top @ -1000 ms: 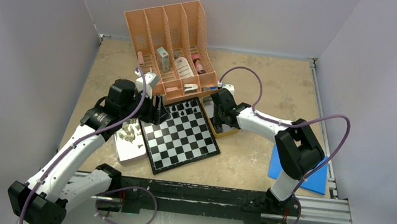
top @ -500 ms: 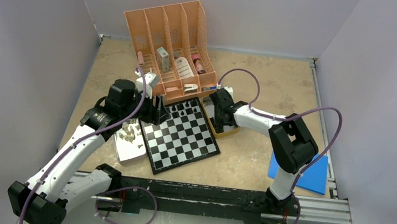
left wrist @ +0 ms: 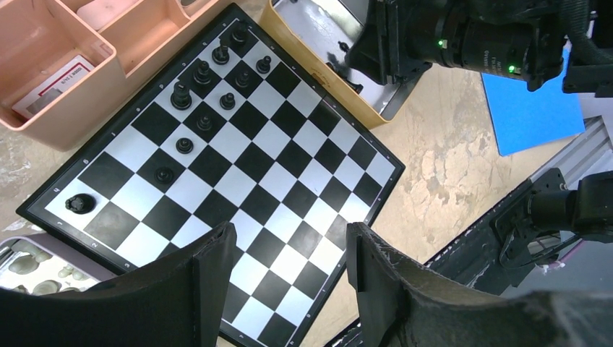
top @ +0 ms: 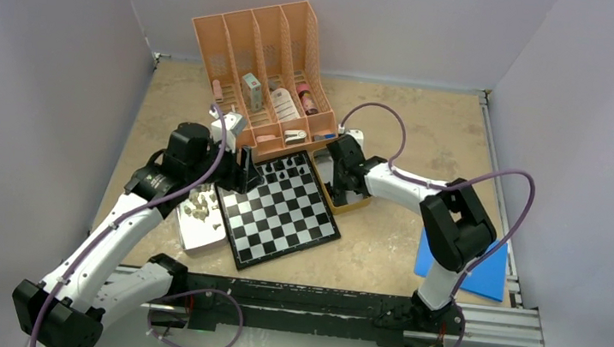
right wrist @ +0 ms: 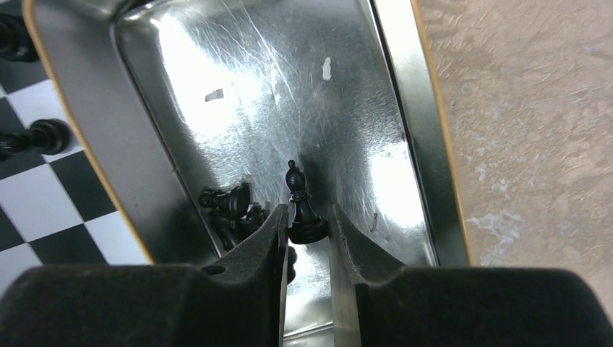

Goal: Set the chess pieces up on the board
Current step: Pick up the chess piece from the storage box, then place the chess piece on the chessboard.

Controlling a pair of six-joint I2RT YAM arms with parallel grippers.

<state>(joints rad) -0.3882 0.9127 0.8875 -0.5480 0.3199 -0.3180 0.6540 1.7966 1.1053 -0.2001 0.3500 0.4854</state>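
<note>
In the metal tray (right wrist: 238,87) right of the board (left wrist: 289,181), the right gripper (right wrist: 309,215) pinches a black piece (right wrist: 299,204) low, so I'd lift straight; the left gripper (left wrist: 289,238) gapes empty.

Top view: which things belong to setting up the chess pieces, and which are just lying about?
Job: board; black pieces on it; black piece in the metal tray; pale pieces beside the board.
Lying about: peach organizer with bottles and boxes; blue sheet.
</note>
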